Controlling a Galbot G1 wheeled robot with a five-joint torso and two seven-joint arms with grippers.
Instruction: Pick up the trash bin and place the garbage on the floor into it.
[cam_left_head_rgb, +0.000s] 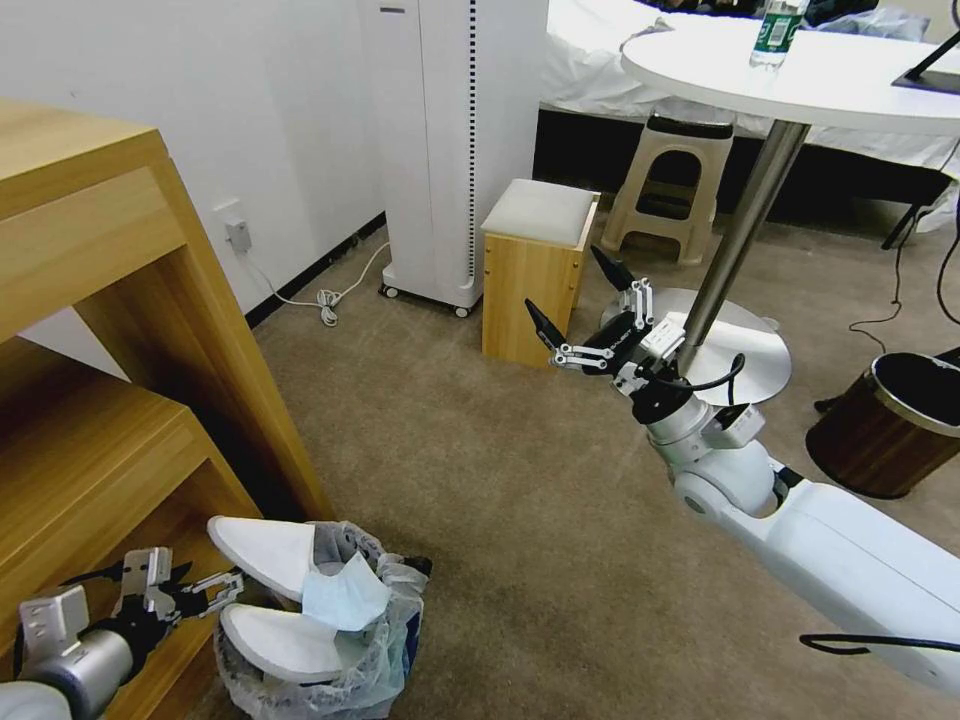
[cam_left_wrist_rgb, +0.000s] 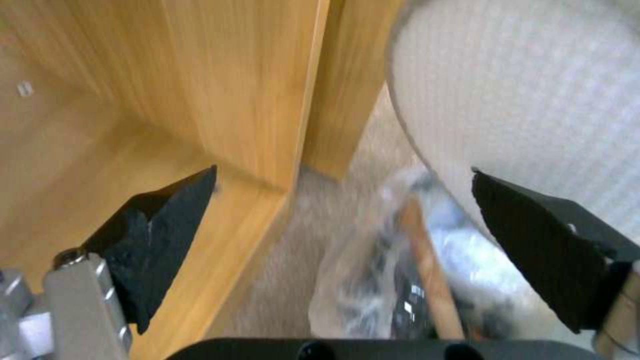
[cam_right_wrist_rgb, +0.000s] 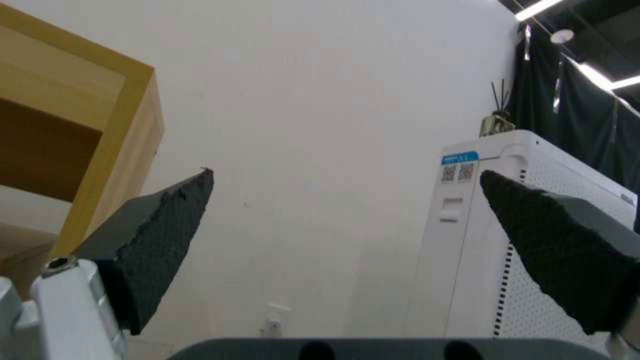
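Left gripper (cam_left_head_rgb: 215, 583) is hovering, jaws open, apparently just beside the slipper-filled trash bin (cam_left_head_rgb: 385, 665); right gripper (cam_left_head_rgb: 570, 292) is hanging raised, jaws wide, empty.

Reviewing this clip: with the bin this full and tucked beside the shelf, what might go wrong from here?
1. The two white slippers and the mask sit heaped above the trash bin rim; a lift or tilt may spill them onto the floor.
2. The open left gripper works close to the wooden shelf and might knock it.
3. The loose bag could snag a finger.
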